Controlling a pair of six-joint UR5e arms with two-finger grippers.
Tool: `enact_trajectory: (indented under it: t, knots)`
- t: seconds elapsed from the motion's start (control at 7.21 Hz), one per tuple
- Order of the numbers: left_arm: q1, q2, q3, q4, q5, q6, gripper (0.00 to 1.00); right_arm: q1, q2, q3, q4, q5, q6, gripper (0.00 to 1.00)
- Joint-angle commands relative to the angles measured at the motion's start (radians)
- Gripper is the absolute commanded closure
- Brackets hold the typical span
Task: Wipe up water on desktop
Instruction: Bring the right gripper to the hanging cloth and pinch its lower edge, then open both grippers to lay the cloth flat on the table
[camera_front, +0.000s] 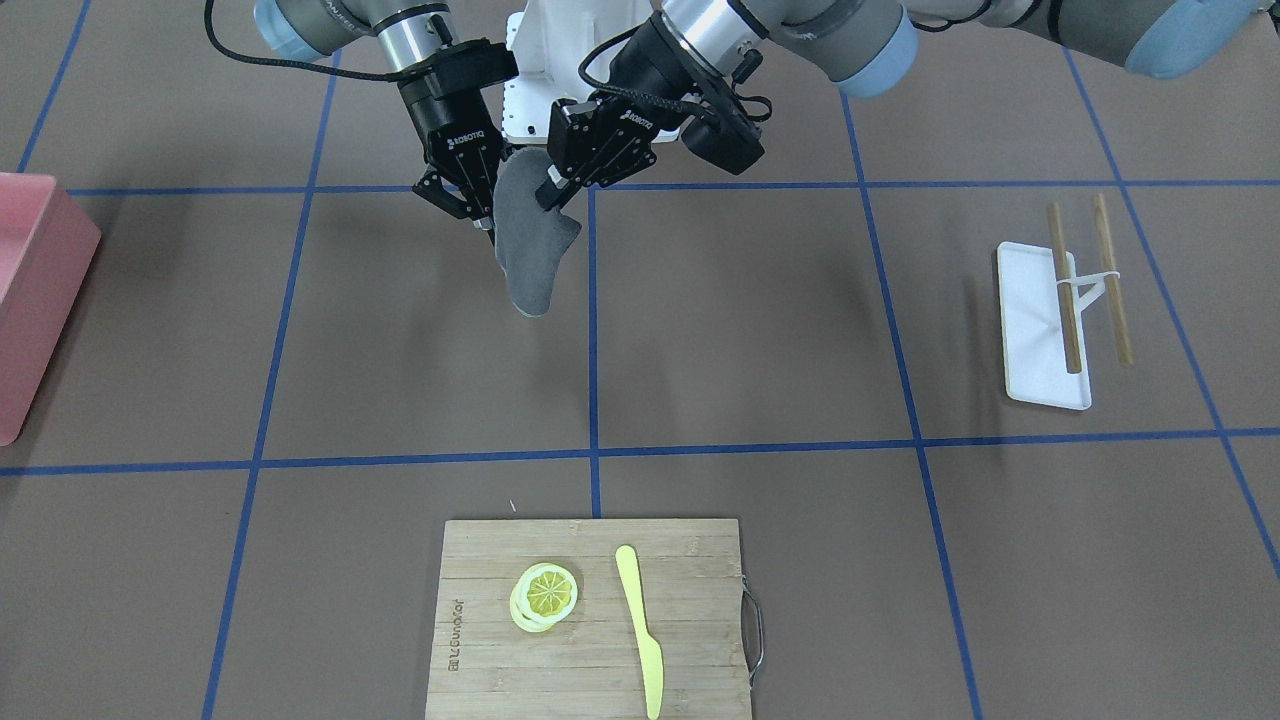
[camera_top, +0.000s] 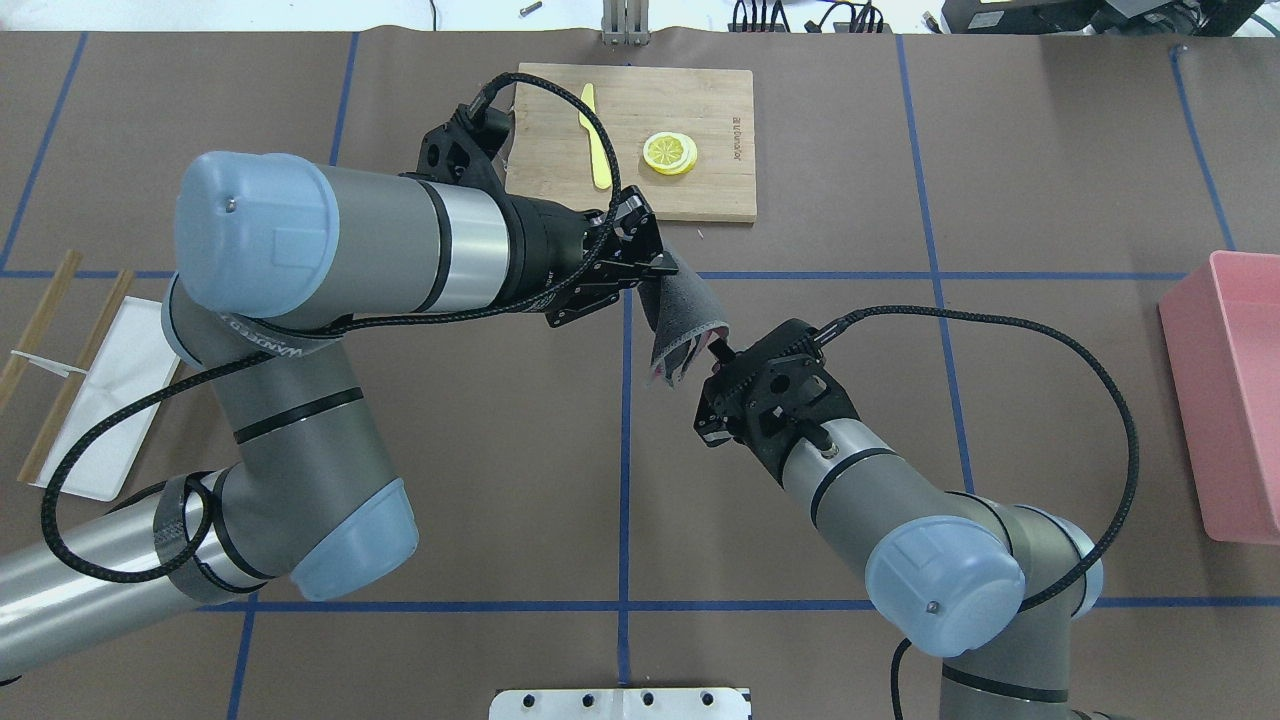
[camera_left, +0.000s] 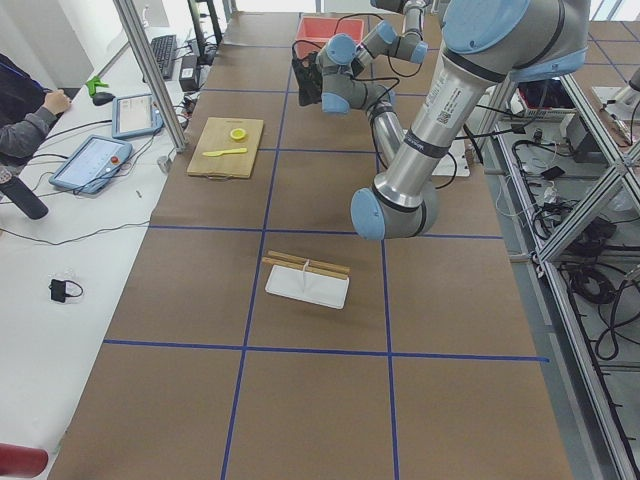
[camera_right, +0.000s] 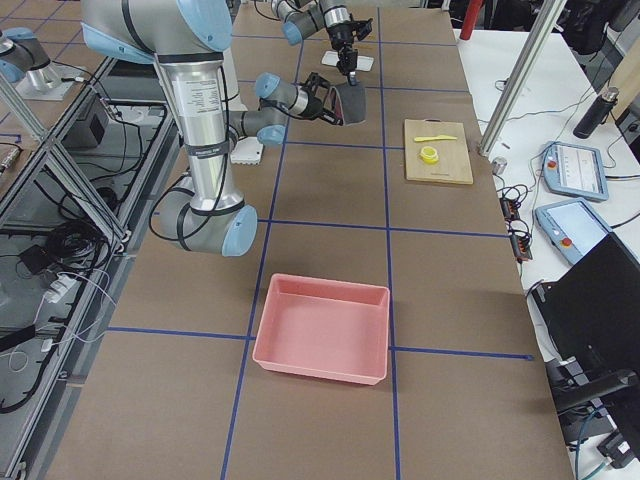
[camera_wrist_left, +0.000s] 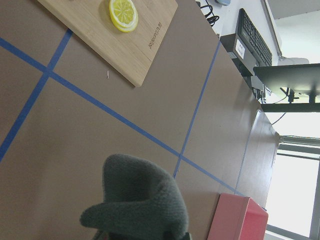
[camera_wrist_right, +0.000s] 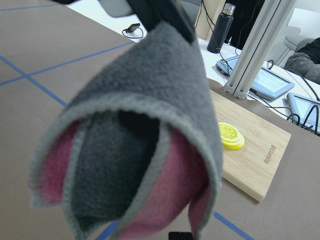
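"So, where is the gray cloth (camera_front: 530, 250)?"

"Up in the air, over the brown desktop (camera_front: 750, 330). It hangs down and does not touch the top. It is gray outside and pink inside."

"Who holds it?"

"The left claw (camera_top: 664, 272) is clenched on its top corner. The right claw (camera_front: 485, 222) has its tips right at the cloth's side edge, but I cannot tell if it pinches the cloth or not."

"And where is the desktop?"

"It lies flat under both arms, with blue tape lines (camera_front: 593, 330) on it. The cloth hangs just beside one line, close to the robot's white base (camera_front: 545, 60)."

"What else sits on it?"

"A wood board (camera_front: 690, 560) with lemon slices (camera_front: 545, 593) and a yellow knife (camera_front: 640, 625), far from the cloth. A pink bin (camera_front: 35, 290) is at one end. A white tray (camera_front: 1030, 330) with two sticks (camera_front: 1063, 290) is at the other."
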Motion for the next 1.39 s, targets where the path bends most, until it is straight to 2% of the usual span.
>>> enact_trajectory:
  t: [0.0, 0.97, 1.11, 1.25]
  knots:
    - [0.0, 0.001, 0.001, 0.0, 0.0, 0.006, 1.0, 0.005, -0.003, 0.002, 0.0, 0.0, 0.013, 1.0]
    - [-0.002, 0.018, 0.003, -0.003, -0.002, 0.012, 1.0, 0.02, -0.009, 0.017, 0.0, 0.009, 0.029, 1.0]
    - [-0.005, 0.053, -0.003, -0.002, 0.009, 0.103, 0.06, 0.022, -0.01, 0.022, 0.0, 0.009, 0.029, 1.0]
    - [-0.009, 0.076, -0.017, 0.0, 0.006, 0.16, 0.01, 0.022, -0.01, 0.023, 0.0, 0.011, 0.029, 1.0]
